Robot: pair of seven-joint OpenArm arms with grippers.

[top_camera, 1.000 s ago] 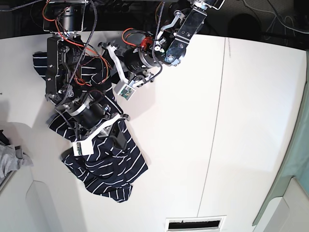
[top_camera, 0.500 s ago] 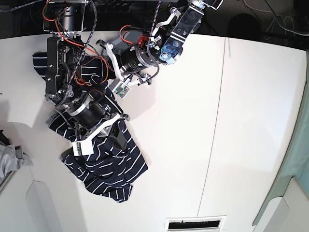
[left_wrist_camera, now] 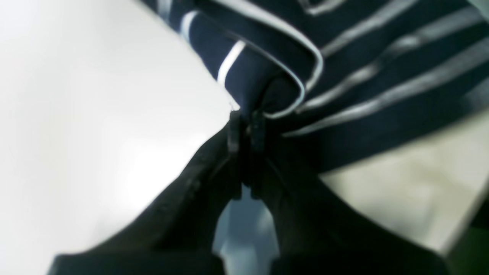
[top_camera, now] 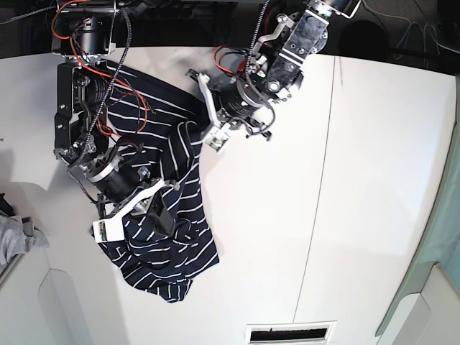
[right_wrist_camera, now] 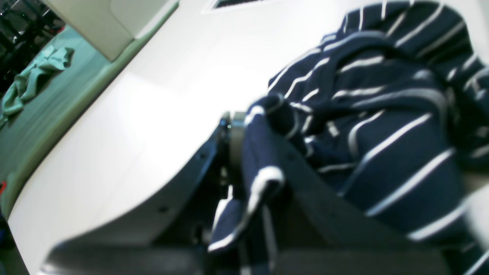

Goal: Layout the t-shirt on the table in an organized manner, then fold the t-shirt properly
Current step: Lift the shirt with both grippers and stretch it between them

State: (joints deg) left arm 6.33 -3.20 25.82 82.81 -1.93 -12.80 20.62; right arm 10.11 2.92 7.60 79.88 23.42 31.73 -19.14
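The dark navy striped t-shirt [top_camera: 154,180] lies rumpled on the left part of the white table [top_camera: 374,180], stretched between both grippers. My left gripper [top_camera: 188,129] is shut on a folded edge of the t-shirt [left_wrist_camera: 290,65]; in the left wrist view its fingertips [left_wrist_camera: 233,128] pinch together at the fold, with the table [left_wrist_camera: 76,95] bare beside it. Lower down, my right gripper [top_camera: 162,215] is shut on another bunch of the t-shirt [right_wrist_camera: 382,126], and fabric hangs out between its fingers [right_wrist_camera: 233,137].
A small grey cloth [top_camera: 16,238] lies at the table's left edge. A thin dark seam [top_camera: 322,187] runs across the table, and a vent slot [top_camera: 291,333] sits near the front edge. Off the table, a green cloth [right_wrist_camera: 34,72] lies on the floor.
My left gripper has shut on the shirt's edge and pulled it up and to the right, spreading the upper part. The right arm has shifted slightly down and left, still holding fabric.
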